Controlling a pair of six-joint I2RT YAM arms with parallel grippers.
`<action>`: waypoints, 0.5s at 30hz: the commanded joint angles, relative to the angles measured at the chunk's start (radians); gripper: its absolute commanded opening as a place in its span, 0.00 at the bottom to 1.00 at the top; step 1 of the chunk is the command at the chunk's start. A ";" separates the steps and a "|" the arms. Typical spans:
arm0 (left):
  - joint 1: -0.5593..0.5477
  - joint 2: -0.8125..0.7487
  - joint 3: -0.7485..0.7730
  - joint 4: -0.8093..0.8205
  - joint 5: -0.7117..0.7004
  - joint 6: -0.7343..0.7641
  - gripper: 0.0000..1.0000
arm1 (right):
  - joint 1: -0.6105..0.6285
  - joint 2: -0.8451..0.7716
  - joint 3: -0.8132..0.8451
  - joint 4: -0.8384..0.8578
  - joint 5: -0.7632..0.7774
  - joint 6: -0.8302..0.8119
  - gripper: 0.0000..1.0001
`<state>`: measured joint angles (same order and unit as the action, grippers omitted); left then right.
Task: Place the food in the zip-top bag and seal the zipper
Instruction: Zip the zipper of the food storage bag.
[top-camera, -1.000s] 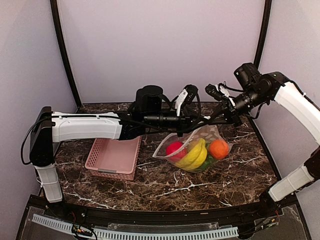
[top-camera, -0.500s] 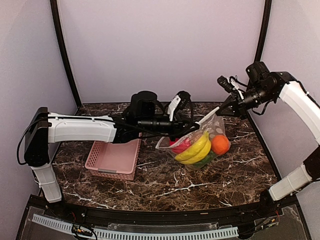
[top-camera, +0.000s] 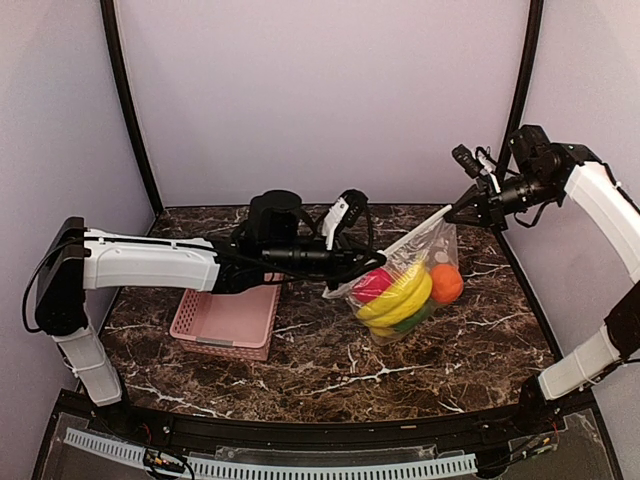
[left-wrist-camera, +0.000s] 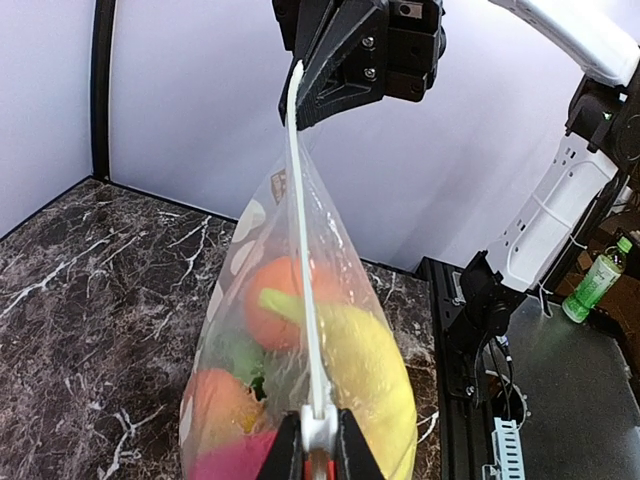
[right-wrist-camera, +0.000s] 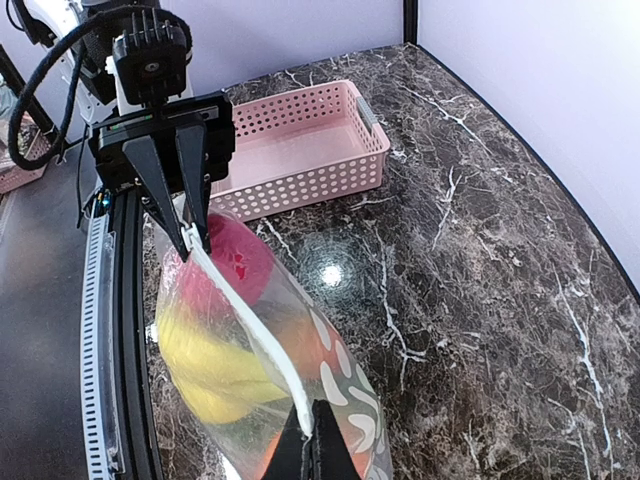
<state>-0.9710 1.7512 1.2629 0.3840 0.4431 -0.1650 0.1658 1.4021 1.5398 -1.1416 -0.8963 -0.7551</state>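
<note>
The bag, clear with white dots, hangs stretched between the two arms above the right half of the counter, nearer its far right corner than its near edge. The left gripper has its fingers drawn in narrow and pinched on the zipper's slider, partway along the strip. The right gripper has its fingers closed tight on the higher, right end of the same strip. Between them the zipper runs as one taut white line, sloping up from left to right in the overhead view. In both wrist views the two sides of the strip lie together as a single line; whether they are pressed shut along the whole length cannot be told. All the food sits inside the bag and sags in its lower part. A yellow banana lies across the front, with a magenta-red piece just beside it at the left end, an orange at the right end, and a green piece showing under the banana. Whether the bottom of the bag touches the counter or hangs just above it cannot be told. A pink basket stands on the left half of the counter, well apart from the bag and partly under the left arm.
</note>
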 joint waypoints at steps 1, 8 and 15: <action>0.012 -0.062 -0.070 -0.076 0.011 0.001 0.01 | -0.076 0.019 0.013 0.060 0.020 -0.017 0.00; 0.017 -0.071 -0.113 -0.079 0.005 -0.003 0.01 | -0.118 0.044 -0.001 0.072 0.004 -0.026 0.00; 0.024 -0.067 -0.118 -0.105 0.012 0.004 0.01 | -0.149 0.060 -0.016 0.080 0.005 -0.041 0.00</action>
<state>-0.9573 1.7309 1.1843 0.3893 0.4221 -0.1650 0.0765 1.4570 1.5288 -1.1484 -0.9279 -0.7780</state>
